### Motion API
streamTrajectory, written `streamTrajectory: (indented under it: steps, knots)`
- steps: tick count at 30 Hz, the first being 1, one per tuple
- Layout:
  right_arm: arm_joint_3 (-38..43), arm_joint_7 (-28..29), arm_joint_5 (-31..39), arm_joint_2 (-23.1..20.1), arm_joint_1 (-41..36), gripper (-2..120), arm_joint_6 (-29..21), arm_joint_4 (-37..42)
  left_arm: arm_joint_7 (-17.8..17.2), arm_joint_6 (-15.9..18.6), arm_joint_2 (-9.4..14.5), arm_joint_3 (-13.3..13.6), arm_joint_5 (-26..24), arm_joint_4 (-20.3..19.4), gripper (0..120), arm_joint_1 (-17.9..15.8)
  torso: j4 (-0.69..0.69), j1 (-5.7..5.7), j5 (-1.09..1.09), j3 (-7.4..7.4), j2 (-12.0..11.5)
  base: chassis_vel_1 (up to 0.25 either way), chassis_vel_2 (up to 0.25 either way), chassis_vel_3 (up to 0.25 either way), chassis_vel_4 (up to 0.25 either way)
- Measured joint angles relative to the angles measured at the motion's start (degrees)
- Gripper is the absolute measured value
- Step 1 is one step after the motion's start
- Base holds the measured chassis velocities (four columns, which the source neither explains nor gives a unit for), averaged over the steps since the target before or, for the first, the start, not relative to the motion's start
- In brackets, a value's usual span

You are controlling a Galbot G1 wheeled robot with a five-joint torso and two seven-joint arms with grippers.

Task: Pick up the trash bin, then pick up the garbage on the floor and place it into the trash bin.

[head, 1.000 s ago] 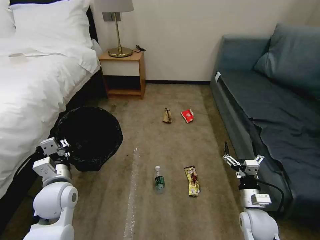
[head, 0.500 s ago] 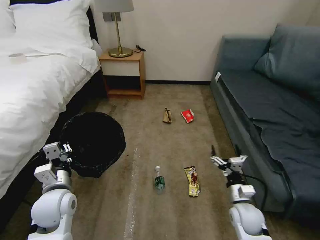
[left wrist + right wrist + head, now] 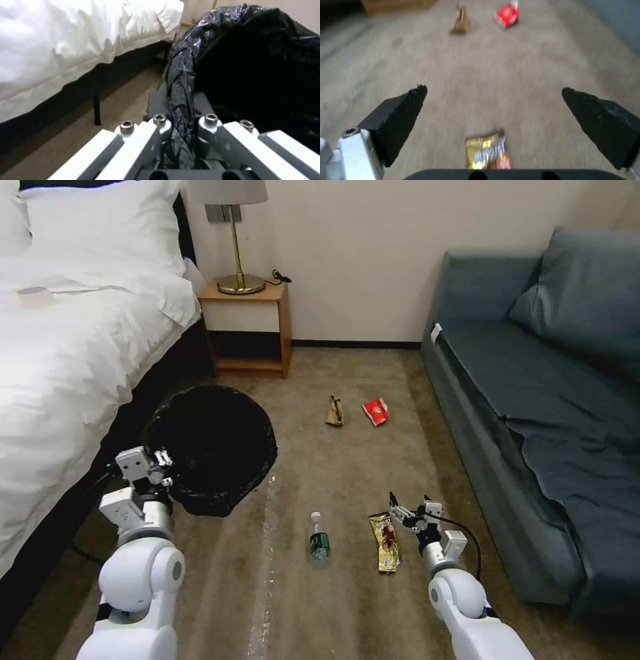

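Open carpet (image 3: pixel 347 460) surrounds the litter; bed (image 3: pixel 60 380) and sofa (image 3: pixel 533 407) hem both flanks.

The left gripper (image 3: pixel 181 120) has its fingers (image 3: pixel 156 105) clamped on the black-bagged rim of the trash bin (image 3: pixel 253 70), beside the bed (image 3: pixel 66 42) with carpet floor (image 3: pixel 110 117) below.

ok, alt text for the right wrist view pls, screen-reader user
The right gripper, fingers spread wide, hangs over beige carpet just above a yellow-brown snack wrapper. Farther off lie a crumpled brown paper piece and a red-and-white snack packet.
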Motion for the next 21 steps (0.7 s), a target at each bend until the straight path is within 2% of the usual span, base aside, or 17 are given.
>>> streamTrajectory:
  steps: [10, 14, 21]
  knots:
    - [-2.31, -3.63, 1.12, -0.14, 2.37, 100, -3.24, -4.04, -0.03, -0.32, -0.19, -0.65, -0.16, 0.71, 4, 0.34, 0.00, 0.00, 0.00, -0.01, 0.00, 0.000, 0.000, 0.000, 0.000]
    - [-4.19, -3.33, 2.94, -0.39, 3.59, 100, -6.64, -4.52, -0.05, -0.10, -0.15, -1.48, -1.01, 1.56, 4, 0.46, 0.00, 0.00, -0.01, -0.01, 0.00, 0.000, 0.000, 0.000, 0.000]
    - [-5.81, -4.38, 2.93, 0.53, 6.09, 100, -7.08, -9.32, -0.42, 0.13, 0.14, -2.24, -1.05, 1.62, 4, 0.78, 0.01, 0.00, -0.01, 0.00, 0.00, 0.000, 0.000, 0.000, 0.000]
